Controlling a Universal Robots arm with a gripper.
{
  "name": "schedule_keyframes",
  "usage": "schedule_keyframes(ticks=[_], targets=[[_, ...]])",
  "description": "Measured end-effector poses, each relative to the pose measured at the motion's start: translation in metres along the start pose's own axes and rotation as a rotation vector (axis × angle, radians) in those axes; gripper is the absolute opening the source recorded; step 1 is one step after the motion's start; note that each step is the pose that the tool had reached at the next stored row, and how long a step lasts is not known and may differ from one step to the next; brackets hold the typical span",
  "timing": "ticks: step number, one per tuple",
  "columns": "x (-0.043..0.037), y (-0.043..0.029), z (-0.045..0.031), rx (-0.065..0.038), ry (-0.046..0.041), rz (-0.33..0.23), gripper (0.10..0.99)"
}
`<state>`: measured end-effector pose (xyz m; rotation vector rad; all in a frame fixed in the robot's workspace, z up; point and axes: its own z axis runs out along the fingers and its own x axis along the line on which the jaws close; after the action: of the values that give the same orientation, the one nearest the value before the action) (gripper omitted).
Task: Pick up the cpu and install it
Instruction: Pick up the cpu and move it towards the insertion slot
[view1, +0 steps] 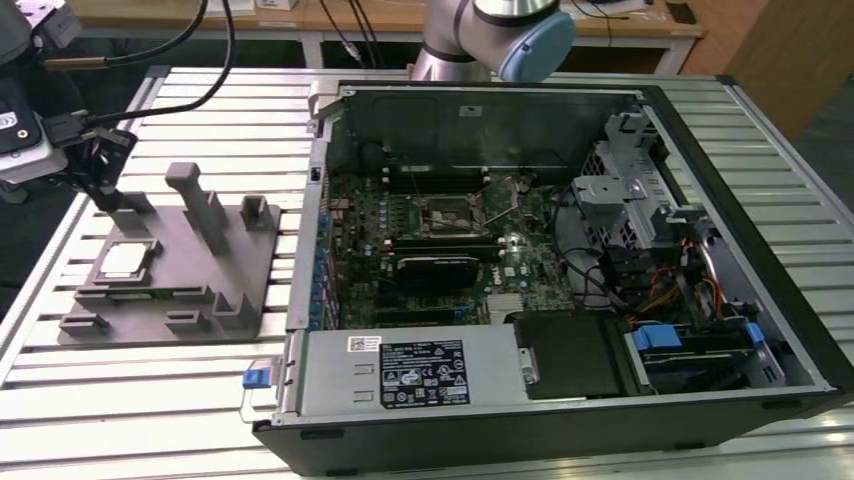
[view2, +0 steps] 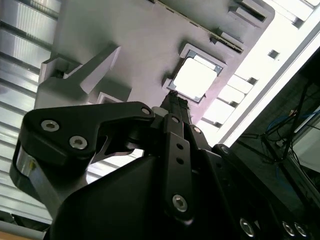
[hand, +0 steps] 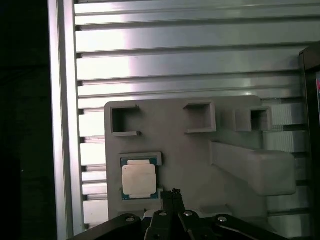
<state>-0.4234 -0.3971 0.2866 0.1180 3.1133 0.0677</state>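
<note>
Gripper (hand: 173, 194): fingers closed together, nothing held, hovering over fixture (hand: 195, 145), just beside cpu (hand: 139, 179). cpu: flat in fixture's recess, not yet lifted. Case (view1: 561, 250): beside fixture, open, socket (view1: 447, 212) apparently empty; pickup and install both outstanding

Gripper (hand: 173, 193) hides pt of fixture (hand: 190, 145); arm (view1: 527, 45) cut off, exterior view's top.
</note>
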Motion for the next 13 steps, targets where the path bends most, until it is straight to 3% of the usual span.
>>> schedule_keyframes(ticks=[13], targets=[[0.0159, -0.0022, 0.0232, 0.0, 0.0, 0.0, 0.106]])
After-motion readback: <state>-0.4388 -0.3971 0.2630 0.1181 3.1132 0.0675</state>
